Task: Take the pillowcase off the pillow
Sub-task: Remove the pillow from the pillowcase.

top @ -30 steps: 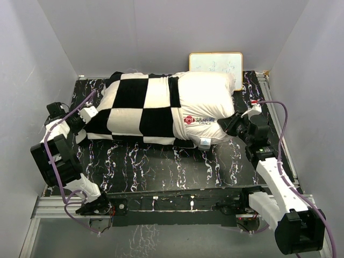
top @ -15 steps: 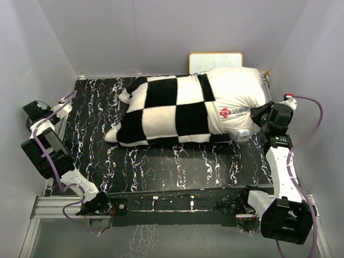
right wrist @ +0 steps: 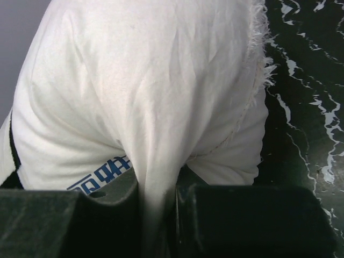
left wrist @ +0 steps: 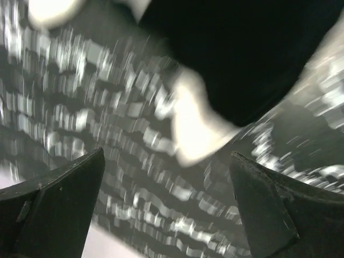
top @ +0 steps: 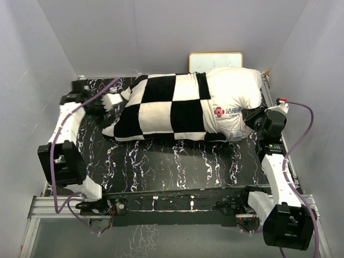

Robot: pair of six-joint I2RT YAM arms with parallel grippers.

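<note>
Two arms reach over a black table [top: 161,161] veined with white. At the left, the left gripper [top: 106,102] sits close to the left end of the pillowcase [top: 166,107]; whether it touches the cloth cannot be told. Its wrist view is blurred, yet the fingers [left wrist: 59,199] stand spread wide and grip nothing, with black and pale cloth [left wrist: 252,59] just beyond them.

The checkered pillowcase lies across the far half of the table and covers the left and middle of the pillow [top: 234,88]. Its open edge ends just left of a red logo [top: 218,112]. The right end of the pillow is bare white, with a small tag [top: 235,134] at the near edge.

A white board [top: 215,60] leans on the back wall behind that end. At the far right, the right gripper [top: 257,119] is pinched tight on a fold of the bare pillow [right wrist: 140,80], with white cloth squeezed between its dark fingers [right wrist: 64,215].
</note>
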